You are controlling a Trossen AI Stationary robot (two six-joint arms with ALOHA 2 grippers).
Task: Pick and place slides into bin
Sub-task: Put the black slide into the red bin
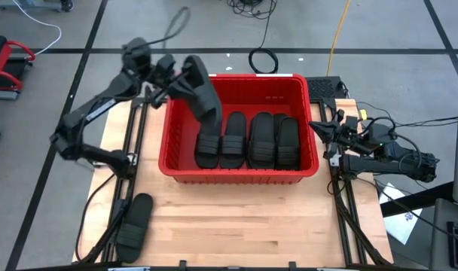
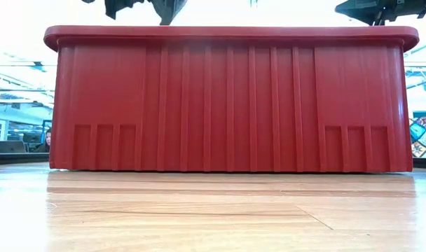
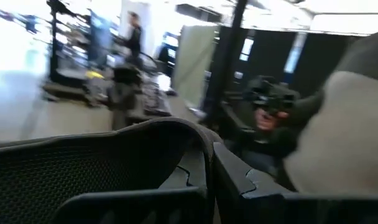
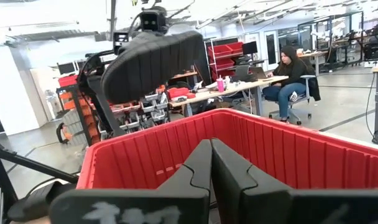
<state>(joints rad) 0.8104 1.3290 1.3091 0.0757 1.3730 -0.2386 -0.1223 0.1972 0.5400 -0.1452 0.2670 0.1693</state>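
Bin [image 1: 239, 175], red, frame centre, holding four slides [image 1: 249, 141] abreast against its lower wall, with bare floor open behind them. Left gripper [image 1: 175, 80] pinches a fifth slide [image 1: 202, 92] tilted above the upper-left rim. Right gripper [image 1: 320, 128], fingers pressed together, waits beside the right rim; another slide [image 1: 134, 224] lies lower left.

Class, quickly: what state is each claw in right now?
Left claw: closed, holding a slide above the bin.
Right claw: closed, empty, beside the bin.
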